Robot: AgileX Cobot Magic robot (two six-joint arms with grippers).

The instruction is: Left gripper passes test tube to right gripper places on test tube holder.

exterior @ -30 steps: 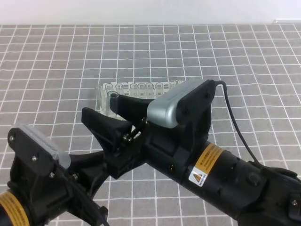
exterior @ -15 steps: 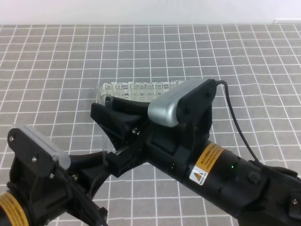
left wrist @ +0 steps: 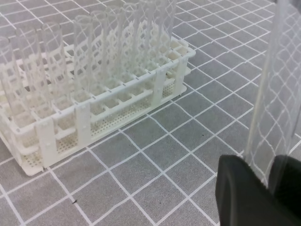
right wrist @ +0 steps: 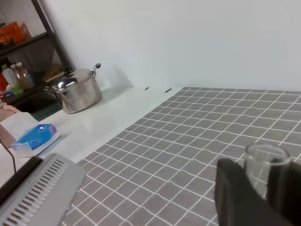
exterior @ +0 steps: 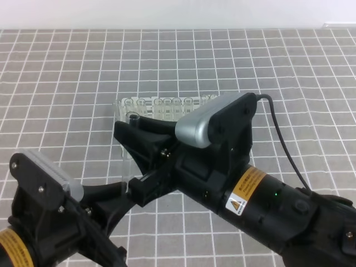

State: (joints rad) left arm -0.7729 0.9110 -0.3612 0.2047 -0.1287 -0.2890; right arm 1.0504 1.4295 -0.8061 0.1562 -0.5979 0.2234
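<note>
Test tube [exterior: 127, 153] stands upright in mid-air, just in front of the rack, mouth up. Bottom end sits betw. the left gripper's [left wrist: 272, 188] black fingers [left wrist: 240, 193], which are narrowed onto the glass, so it's held there. In the left wrist view the clear tube rises from those fingers up the right edge of frame. Near its top the right gripper [exterior: 133, 142] has its fingers either side of the tube; in the right wrist view the open rim [right wrist: 266, 155] shows betw. two dark fingers [right wrist: 235, 188], gap narrow, but can't tell if they're actually touching the glass. Test tube holder [left wrist: 94, 117], white lattice w/ two tiers, rests on the grey tiled tabletop [exterior: 311, 72], several other clear tubes [left wrist: 89, 52] upright in its near row. Off to the side in the right wrist view: steel pot [right wrist: 75, 92] w/ lid on a white counter.
</note>
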